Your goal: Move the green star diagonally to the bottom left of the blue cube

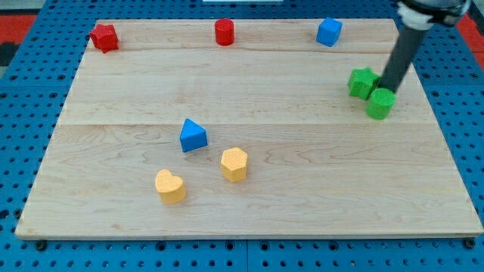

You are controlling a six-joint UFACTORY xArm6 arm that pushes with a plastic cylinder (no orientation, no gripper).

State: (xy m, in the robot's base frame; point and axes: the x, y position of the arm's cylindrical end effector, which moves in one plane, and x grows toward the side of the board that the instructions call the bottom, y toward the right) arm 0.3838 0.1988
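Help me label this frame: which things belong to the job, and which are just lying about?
Job: green star block; blue cube block; my tip, between star and green cylinder.
Lying about: green cylinder; blue triangular block; two red blocks; two yellow blocks.

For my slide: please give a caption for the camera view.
My tip rests between the green star and green cylinder, below-right of the blue cube.

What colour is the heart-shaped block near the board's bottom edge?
Yellow-orange: the heart block shows clearly in the camera view, the only one.
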